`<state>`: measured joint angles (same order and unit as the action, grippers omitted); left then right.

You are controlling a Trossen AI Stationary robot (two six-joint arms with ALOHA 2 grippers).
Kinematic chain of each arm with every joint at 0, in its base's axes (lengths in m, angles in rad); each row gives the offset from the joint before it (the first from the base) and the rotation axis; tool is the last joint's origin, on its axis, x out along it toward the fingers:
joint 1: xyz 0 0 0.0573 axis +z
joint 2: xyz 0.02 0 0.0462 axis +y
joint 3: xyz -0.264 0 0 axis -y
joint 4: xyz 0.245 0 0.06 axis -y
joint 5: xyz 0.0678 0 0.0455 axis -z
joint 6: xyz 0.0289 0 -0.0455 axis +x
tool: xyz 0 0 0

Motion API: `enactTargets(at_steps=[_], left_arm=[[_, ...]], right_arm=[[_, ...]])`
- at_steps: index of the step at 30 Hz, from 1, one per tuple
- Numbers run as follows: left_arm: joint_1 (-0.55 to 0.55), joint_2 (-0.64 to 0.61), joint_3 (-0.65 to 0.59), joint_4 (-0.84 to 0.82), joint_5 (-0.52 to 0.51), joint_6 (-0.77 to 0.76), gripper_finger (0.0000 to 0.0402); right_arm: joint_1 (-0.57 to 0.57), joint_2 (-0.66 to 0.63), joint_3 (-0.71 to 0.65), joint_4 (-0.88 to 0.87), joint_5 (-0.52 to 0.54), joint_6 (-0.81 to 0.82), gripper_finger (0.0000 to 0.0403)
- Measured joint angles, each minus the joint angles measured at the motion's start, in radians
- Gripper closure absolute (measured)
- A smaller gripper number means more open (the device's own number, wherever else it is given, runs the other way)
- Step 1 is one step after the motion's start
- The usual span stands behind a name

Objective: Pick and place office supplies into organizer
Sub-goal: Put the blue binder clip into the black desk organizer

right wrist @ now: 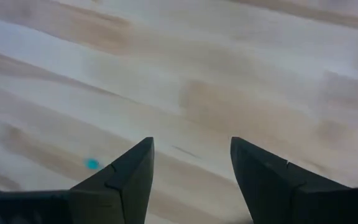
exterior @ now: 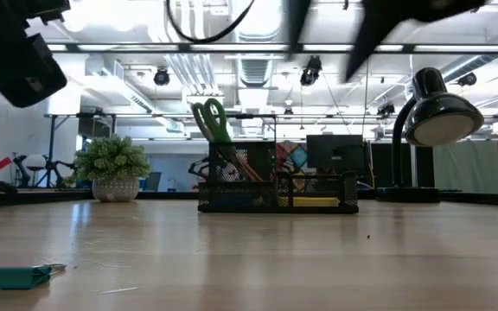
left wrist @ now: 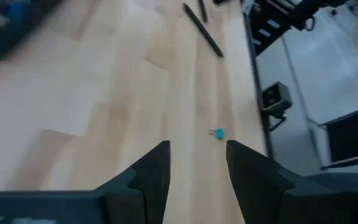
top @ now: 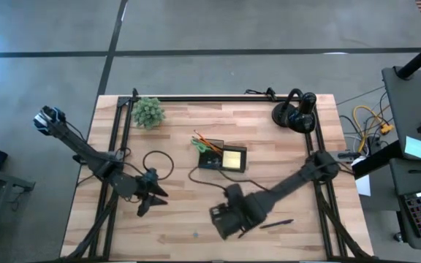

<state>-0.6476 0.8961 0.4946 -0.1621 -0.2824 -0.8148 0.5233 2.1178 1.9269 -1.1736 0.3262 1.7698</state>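
The black organizer (top: 221,157) stands at the table's middle, holding a yellow sticky-note pad (top: 233,158), orange pencils (top: 202,139) and green-handled scissors (exterior: 212,121). A black pen (top: 276,224) lies near the front edge, right of centre; the left wrist view also shows the pen (left wrist: 202,28). A tiny blue piece (left wrist: 217,132) lies on the wood ahead of my left gripper (left wrist: 197,149), which hovers open at the front left (top: 153,202). My right gripper (right wrist: 191,146) hangs open over bare wood at the front centre (top: 221,220), left of the pen, with a blue speck (right wrist: 92,163) beside one finger.
A small green potted plant (top: 148,112) stands at the back left and a black desk lamp (top: 296,111) at the back right. My left arm's black cable (top: 159,161) loops above the table left of the organizer. Bare wood stretches along the front edge.
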Motion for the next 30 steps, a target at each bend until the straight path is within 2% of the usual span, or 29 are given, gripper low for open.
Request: enactTargets(at_steps=[3,8,12,17,20,23,26,30], left_arm=[[0.000,0.063,0.013,0.031,0.033,-0.091,0.0259],[0.000,0.189,0.042,0.046,0.043,-0.360,0.0260],[-0.001,0.300,0.093,0.136,0.009,-0.469,0.0270],[-0.001,0.453,0.248,0.132,-0.043,-0.571,0.0314],[-0.005,0.552,0.365,0.035,-0.039,-0.642,0.0345],[-0.020,0.645,0.499,-0.113,-0.032,-0.736,0.0356],[-0.047,0.725,0.629,-0.249,-0.030,-0.826,0.0347],[-0.079,0.827,0.767,-0.318,-0.044,-0.916,0.0308]], right_arm=[[0.048,0.000,0.029,-0.166,-0.041,0.110,0.0200],[0.134,0.000,0.051,-0.394,-0.122,0.336,0.0199],[0.191,0.000,0.036,-0.399,-0.151,0.374,0.0199],[0.254,0.000,0.024,-0.399,-0.153,0.377,0.0199],[0.290,0.000,0.009,-0.399,-0.150,0.377,0.0199],[0.326,0.000,-0.014,-0.398,-0.160,0.389,0.0199],[0.366,0.000,-0.026,-0.398,-0.183,0.372,0.0199],[0.418,0.000,-0.040,-0.398,-0.188,0.375,0.0199]])
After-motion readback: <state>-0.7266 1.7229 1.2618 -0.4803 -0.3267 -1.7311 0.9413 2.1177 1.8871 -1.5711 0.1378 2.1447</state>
